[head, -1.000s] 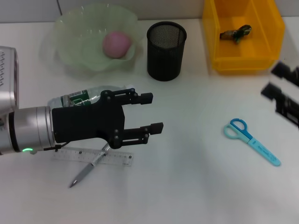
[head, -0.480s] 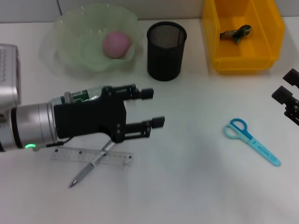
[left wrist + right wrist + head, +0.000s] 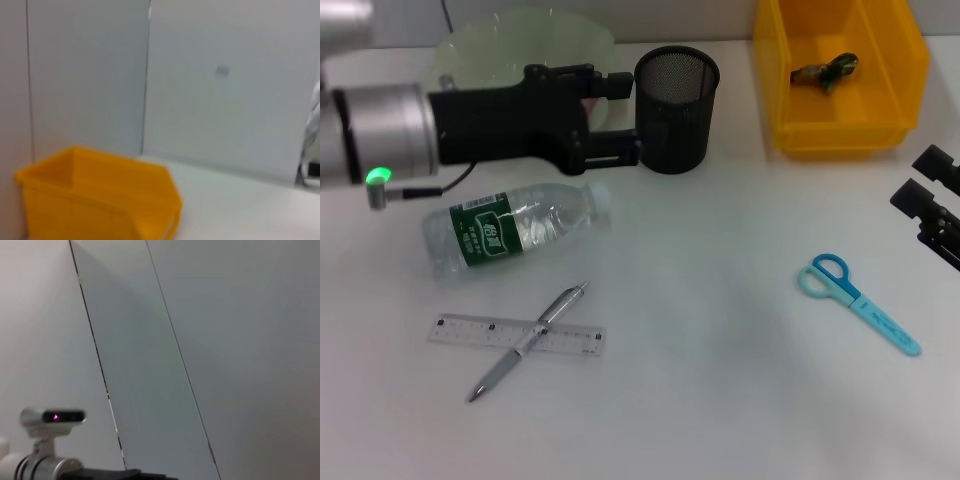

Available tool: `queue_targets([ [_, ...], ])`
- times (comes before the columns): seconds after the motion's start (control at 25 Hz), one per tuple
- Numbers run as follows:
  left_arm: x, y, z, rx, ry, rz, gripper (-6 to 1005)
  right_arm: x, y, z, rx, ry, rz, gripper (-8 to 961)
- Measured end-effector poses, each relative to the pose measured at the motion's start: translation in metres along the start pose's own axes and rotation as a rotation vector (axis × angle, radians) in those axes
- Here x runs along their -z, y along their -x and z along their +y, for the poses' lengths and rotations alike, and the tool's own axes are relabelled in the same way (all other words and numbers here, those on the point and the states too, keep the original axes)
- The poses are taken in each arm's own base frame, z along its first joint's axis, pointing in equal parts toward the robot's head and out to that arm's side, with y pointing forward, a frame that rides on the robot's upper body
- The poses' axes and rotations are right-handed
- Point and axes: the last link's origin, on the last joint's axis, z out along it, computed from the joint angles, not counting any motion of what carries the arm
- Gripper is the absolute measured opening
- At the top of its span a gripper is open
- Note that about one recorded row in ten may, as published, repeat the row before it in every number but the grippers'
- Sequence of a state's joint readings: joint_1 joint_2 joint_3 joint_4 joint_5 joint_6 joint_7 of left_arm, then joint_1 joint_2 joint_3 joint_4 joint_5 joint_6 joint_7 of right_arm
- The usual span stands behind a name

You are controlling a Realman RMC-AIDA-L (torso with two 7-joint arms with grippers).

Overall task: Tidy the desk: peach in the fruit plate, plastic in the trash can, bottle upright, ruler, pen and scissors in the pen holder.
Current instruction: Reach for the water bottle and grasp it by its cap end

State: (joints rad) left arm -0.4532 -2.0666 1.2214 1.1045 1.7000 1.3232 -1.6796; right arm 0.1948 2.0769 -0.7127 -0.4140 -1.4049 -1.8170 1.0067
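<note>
A clear bottle (image 3: 515,228) with a green label lies on its side at the desk's left. Below it a pen (image 3: 525,342) lies across a clear ruler (image 3: 515,335). Blue scissors (image 3: 860,300) lie at the right. My left gripper (image 3: 620,118) is open with nothing in it. It hangs over the green fruit plate (image 3: 510,40), its fingertips close to the black mesh pen holder (image 3: 677,95). The peach is hidden behind it. The yellow trash can (image 3: 840,120) holds a piece of plastic (image 3: 825,72). My right gripper (image 3: 923,178) stays open at the right edge.
The yellow trash can (image 3: 100,200) also shows at the lower left of the left wrist view, with a white wall behind it. The right wrist view shows only wall panels and my left arm with its camera and gripper. Bare white desk lies between the bottle and the scissors.
My left gripper has moved from over the bottle back to over the fruit plate. This uncovers the bottle and hides the peach. The right gripper has barely shifted at the edge.
</note>
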Motion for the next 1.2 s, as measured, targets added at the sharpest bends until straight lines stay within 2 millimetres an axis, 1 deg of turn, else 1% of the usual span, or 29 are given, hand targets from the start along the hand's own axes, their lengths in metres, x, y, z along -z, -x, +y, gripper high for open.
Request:
queue_targets([
  [0.04,0.000,0.000,0.000,0.000,0.000,0.000,709,0.000,0.000,0.000,0.000,0.000,0.000,594],
  [0.16,-0.014,-0.016,-0.006,0.006,-0.003,-0.181,709,0.000,-0.001,0.001,-0.010,-0.002,-0.002,594],
  [0.28,-0.028,-0.024,-0.009,-0.019,-0.019,-0.358,710,0.000,-0.002,0.001,-0.018,-0.005,-0.005,594],
  [0.32,-0.037,-0.025,-0.010,-0.040,-0.036,-0.452,710,0.000,-0.002,0.001,-0.019,-0.006,-0.006,594],
  [0.36,-0.037,-0.025,-0.010,-0.040,-0.036,-0.452,711,-0.001,-0.003,0.001,-0.020,-0.006,-0.006,594],
  [0.4,-0.041,-0.026,-0.010,-0.054,-0.043,-0.488,711,-0.001,-0.003,0.001,-0.023,-0.005,-0.007,594],
  [0.44,-0.049,-0.025,-0.010,-0.090,-0.067,-0.575,712,-0.001,-0.003,0.001,-0.023,-0.005,-0.007,594],
  [0.56,-0.049,-0.025,-0.010,-0.090,-0.067,-0.575,713,-0.002,-0.003,0.001,-0.029,-0.001,-0.005,594],
  [0.6,-0.062,-0.026,-0.009,-0.158,-0.117,-0.685,713,-0.003,-0.003,0.001,-0.030,0.003,-0.005,594],
  [0.64,-0.062,-0.026,-0.009,-0.158,-0.117,-0.685,714,-0.003,-0.003,0.001,-0.030,0.003,-0.005,594],
  [0.68,-0.067,-0.027,-0.011,-0.174,-0.158,-0.731,714,-0.003,-0.003,0.001,-0.030,0.003,-0.005,593],
  [0.72,-0.067,-0.027,-0.011,-0.174,-0.158,-0.731,714,-0.004,-0.003,0.001,-0.031,0.004,-0.005,593],
  [0.8,-0.073,-0.025,-0.011,-0.183,-0.189,-0.784,715,-0.004,-0.003,0.001,-0.031,0.005,-0.005,593],
  [1.04,-0.078,-0.018,-0.009,-0.187,-0.189,-0.817,718,-0.007,-0.002,0.000,-0.029,0.010,-0.006,593],
  [1.2,-0.082,-0.012,-0.011,-0.181,-0.194,-0.823,719,-0.008,-0.002,0.000,-0.028,0.015,-0.006,593],
])
